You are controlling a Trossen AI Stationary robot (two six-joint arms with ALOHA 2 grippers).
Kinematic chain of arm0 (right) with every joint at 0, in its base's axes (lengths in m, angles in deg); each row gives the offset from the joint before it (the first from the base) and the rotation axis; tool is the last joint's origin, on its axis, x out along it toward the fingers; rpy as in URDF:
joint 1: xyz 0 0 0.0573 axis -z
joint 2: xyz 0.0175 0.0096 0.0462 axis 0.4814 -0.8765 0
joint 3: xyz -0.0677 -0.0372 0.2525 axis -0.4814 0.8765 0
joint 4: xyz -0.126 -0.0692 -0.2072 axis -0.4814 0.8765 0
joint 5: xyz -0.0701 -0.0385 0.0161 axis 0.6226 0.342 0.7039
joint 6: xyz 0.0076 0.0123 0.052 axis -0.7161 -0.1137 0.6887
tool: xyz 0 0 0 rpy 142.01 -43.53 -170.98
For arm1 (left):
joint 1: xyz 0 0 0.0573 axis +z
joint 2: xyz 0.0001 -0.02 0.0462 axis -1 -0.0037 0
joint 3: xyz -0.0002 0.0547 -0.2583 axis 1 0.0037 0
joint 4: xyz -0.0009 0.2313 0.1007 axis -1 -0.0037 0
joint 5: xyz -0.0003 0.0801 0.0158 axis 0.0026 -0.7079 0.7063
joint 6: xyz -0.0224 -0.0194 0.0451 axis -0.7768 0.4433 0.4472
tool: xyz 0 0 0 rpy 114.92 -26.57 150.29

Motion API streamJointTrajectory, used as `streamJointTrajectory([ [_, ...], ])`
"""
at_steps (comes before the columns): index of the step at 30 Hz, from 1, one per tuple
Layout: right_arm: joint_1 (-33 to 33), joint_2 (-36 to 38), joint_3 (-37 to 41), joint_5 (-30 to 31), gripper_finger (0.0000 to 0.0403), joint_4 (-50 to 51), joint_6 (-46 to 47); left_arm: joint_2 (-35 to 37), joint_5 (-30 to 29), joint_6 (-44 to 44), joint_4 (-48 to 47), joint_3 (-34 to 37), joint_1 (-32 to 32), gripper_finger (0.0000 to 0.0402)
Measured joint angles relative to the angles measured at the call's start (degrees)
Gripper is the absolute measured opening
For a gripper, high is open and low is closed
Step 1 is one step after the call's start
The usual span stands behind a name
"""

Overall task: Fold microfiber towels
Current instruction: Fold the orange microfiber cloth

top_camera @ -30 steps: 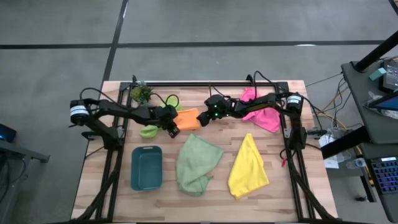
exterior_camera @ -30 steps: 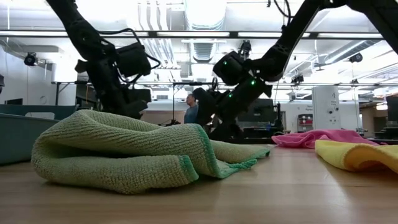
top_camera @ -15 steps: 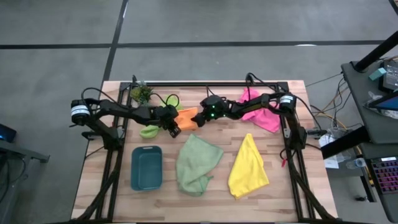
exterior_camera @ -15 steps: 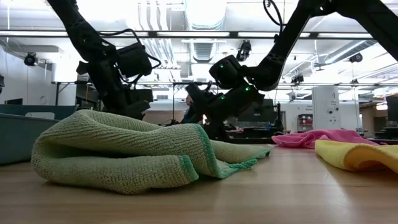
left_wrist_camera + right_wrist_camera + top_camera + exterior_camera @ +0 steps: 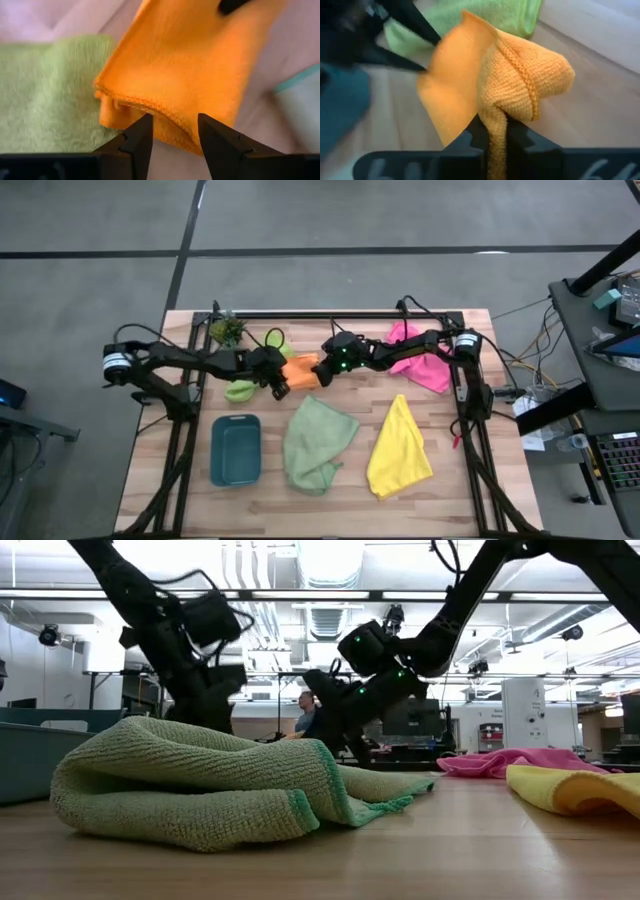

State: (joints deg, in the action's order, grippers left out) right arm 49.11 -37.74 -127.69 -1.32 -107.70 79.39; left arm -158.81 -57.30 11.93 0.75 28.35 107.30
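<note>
Orange towel (image 5: 515, 80) pinched in right tool (image 5: 492, 131), left tool (image 5: 175, 131) parted at its edge

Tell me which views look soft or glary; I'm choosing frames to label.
Left wrist view: the orange towel is softly blurred, as is the green cloth beside it. Right wrist view: the towel's weave is sharp near the jaws, but the left arm behind is smeared. Low view: bright ceiling lights glare, leaving both arms as silhouettes. High view: evenly lit.
</note>
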Motion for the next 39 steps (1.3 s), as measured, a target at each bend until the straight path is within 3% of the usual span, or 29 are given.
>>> streamJointTrajectory([
  [7,-2.23,3.14,0.02,2.32,0.0014,7.74,-14.23,5.82,0.83,4.25,3.58,0.05,0.0,0.0158],
  [13,-4.27,3.26,0.02,3.76,0.0014,8.68,-22.2,5.37,4.5,11.28,13.27,0.04,0.0,0.0224],
  [18,-5.93,3.28,0.02,5.54,0.0013,8.62,-27.06,2.0,6.06,17.8,15.85,-0.01,0.13,0.0269],
  [30,-8.87,3.28,0.02,15.44,0.0013,8.5,-37.24,-8.91,8.04,24.43,22.76,-0.28,2.79,0.0274],
  [39,-9.06,3.29,0.02,16.17,0.0013,7.44,-38.26,-12.59,18.59,25.15,23.2,-0.28,4.87,0.0265],
])
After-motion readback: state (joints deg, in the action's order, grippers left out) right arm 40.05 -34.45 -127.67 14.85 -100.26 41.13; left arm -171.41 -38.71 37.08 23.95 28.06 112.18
